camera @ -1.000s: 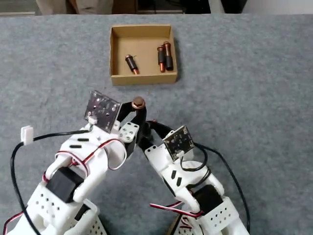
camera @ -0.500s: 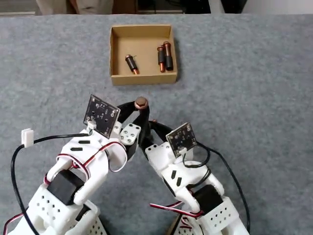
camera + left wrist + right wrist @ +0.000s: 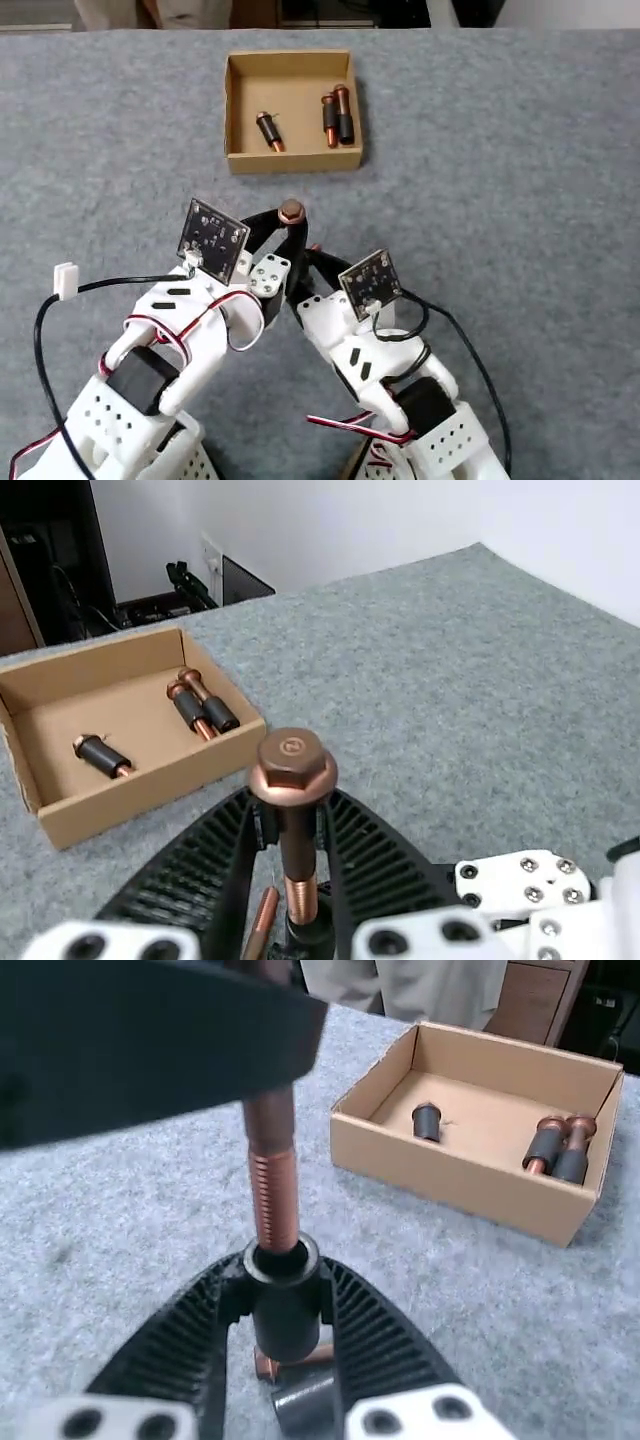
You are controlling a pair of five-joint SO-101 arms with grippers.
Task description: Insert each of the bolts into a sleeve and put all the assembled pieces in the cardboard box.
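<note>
Copper bolt (image 3: pixel 292 768), gripped by the left end effector (image 3: pixel 290 825), is entering the sleeve (image 3: pixel 285 1325) held by the right end effector (image 3: pixel 284 1295) — cardboard box (image 3: pixel 292 158) beyond. A loose bolt (image 3: pixel 290 1362) beneath is lying half hidden.

How many of each

There is one cardboard box (image 3: pixel 233 110). In it lie three bolts that each wear a sleeve (image 3: pixel 270 131) (image 3: pixel 329 120) (image 3: pixel 344 113). Outside the box are two more bolts: one upright bolt (image 3: pixel 291 780) and one loose bolt (image 3: pixel 262 920) on the tabletop (image 3: pixel 520 150). One sleeve (image 3: pixel 285 1305) is around the upright bolt's tip. There are two robot arms (image 3: pixel 180 340) (image 3: pixel 385 365).
</note>
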